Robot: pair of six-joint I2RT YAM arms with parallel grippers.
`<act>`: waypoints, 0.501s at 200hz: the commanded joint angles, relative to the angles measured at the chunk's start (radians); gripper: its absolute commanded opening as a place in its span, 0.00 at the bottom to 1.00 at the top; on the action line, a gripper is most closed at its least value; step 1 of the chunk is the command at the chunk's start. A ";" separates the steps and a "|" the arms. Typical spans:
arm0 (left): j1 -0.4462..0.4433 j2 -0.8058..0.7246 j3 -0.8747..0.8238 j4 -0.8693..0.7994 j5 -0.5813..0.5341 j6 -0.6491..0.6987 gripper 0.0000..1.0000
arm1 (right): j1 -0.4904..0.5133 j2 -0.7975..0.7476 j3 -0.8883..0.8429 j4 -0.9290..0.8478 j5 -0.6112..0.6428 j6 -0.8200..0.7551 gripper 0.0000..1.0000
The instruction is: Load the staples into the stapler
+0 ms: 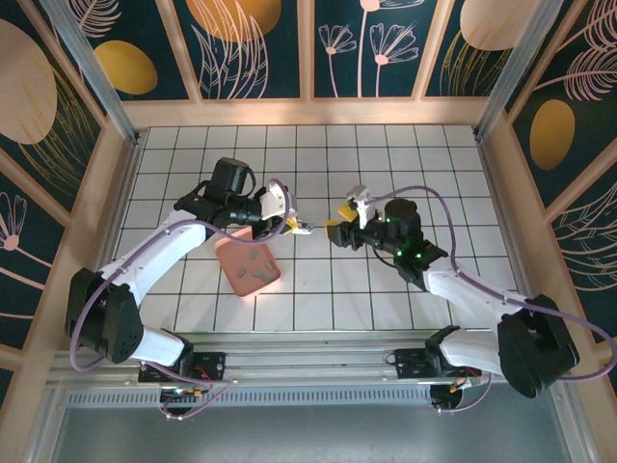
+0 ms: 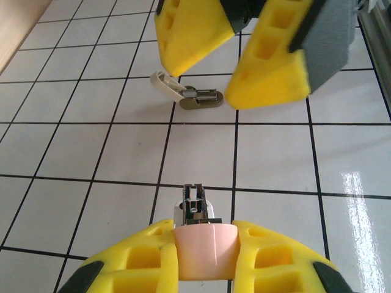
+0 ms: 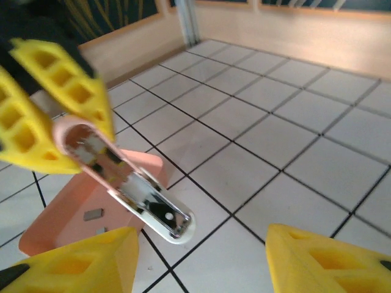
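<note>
Left tool (image 2: 206, 244) clamps the stapler (image 3: 146, 201) just beyond the tray (image 3: 55, 229), staples (image 3: 93, 213) lying inside. Right tool (image 3: 198, 244) gapes wide opposite, close. Open tabletop (image 1: 386, 154) all round, walls (image 1: 308, 112) well apart.

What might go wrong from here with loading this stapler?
The left gripper pinches the stapler only at its pink end, so it may pivot or slip when pushed. The staples in the tray are tiny against the broad fingers of the open right gripper, so a pick may fail. The grippers sit close and could bump.
</note>
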 commanded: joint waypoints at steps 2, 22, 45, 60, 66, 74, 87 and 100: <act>-0.003 -0.031 0.020 -0.006 0.068 0.052 0.00 | 0.047 -0.005 0.021 -0.019 -0.032 -0.280 0.59; -0.004 -0.033 0.014 -0.006 0.094 0.067 0.00 | 0.083 0.038 0.072 -0.068 -0.044 -0.400 0.62; -0.003 -0.031 0.010 -0.006 0.119 0.081 0.00 | 0.106 0.101 0.124 -0.071 -0.072 -0.444 0.63; -0.003 -0.031 0.010 -0.010 0.140 0.089 0.00 | 0.108 0.134 0.137 -0.037 -0.098 -0.446 0.63; -0.004 -0.031 0.011 -0.012 0.148 0.094 0.00 | 0.107 0.147 0.140 -0.023 -0.109 -0.448 0.63; -0.003 -0.031 0.012 -0.018 0.163 0.109 0.00 | 0.108 0.166 0.148 -0.013 -0.125 -0.452 0.63; -0.004 -0.031 0.012 -0.026 0.183 0.131 0.00 | 0.108 0.195 0.166 -0.011 -0.156 -0.455 0.63; -0.004 -0.030 0.012 -0.027 0.196 0.140 0.00 | 0.106 0.219 0.183 -0.014 -0.185 -0.459 0.63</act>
